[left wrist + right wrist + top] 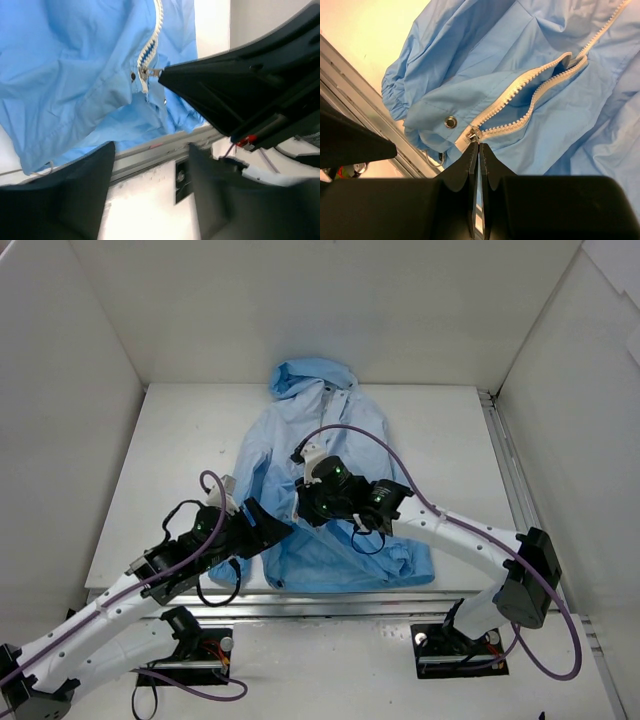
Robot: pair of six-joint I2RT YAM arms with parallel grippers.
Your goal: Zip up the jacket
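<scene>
I see the light-blue hooded jacket (282, 440) lying flat on the counter (440, 440), hood toward the far wall. Its white zipper (520, 88) gapes above the hem. The right end effector (478, 146) pinches the zipper pull (473, 134). The left end effector (151, 147) is spread near the hem.

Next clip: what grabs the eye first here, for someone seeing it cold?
A light-blue jacket lies spread over the white table, hood at the far end, with both arms meeting at its hem. Close up, the right gripper is pinched shut on the zipper slider low by the hem, and the white teeth gape apart beyond it. The left gripper hangs open beside the near table edge, holding nothing.
</scene>
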